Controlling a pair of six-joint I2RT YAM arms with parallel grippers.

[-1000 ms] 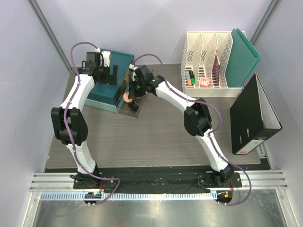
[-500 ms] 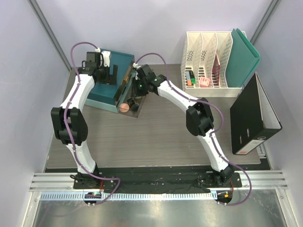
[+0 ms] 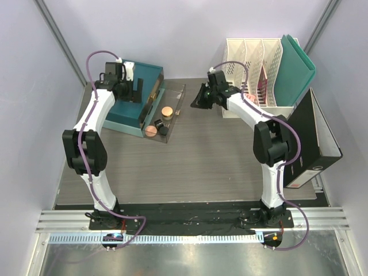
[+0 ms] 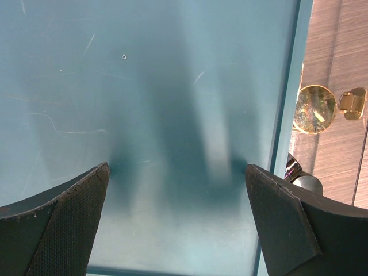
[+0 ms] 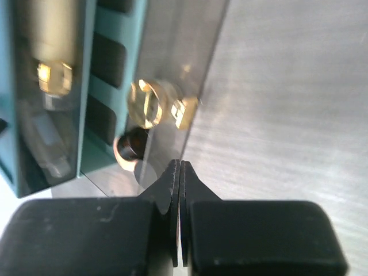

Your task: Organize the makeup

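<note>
**Left gripper** (image 3: 137,92) (image 4: 177,172): fingers spread wide apart with nothing between them. It is poised over the flat top of the teal box (image 3: 129,109) (image 4: 161,86) at the far left of the table (image 3: 195,161).

**Right gripper** (image 3: 198,99) (image 5: 179,184): fingers pressed together with nothing caught between them. It is held above bare table, between the clear organiser and the white file holders, and touches neither.

**Clear organiser** (image 3: 172,112) (image 5: 190,52): transparent tray lying against the right side of the teal box. Four pieces of the makeup sit in it, in a row from far to near:
- tan-lidded jar (image 3: 167,111) (image 5: 146,103) (image 4: 315,109), round, at the far end of the row
- two black pieces (image 3: 157,122) (image 5: 127,146), just beside it
- pink compact (image 3: 150,131), round, nearest of the four

**Cream bottle** (image 5: 54,40): has a gold band and lies in a compartment of the teal box; seen best from the right wrist. A pale item below it is too blurred to identify.

**White file holders** (image 3: 253,57): three slots, far right of the table, with small coloured items in the near ends.

**Teal folder** (image 3: 296,69): leans at the right of the file holders.

**Black binder** (image 3: 307,141): lies at the right edge of the table, nearer than the file holders.
</note>
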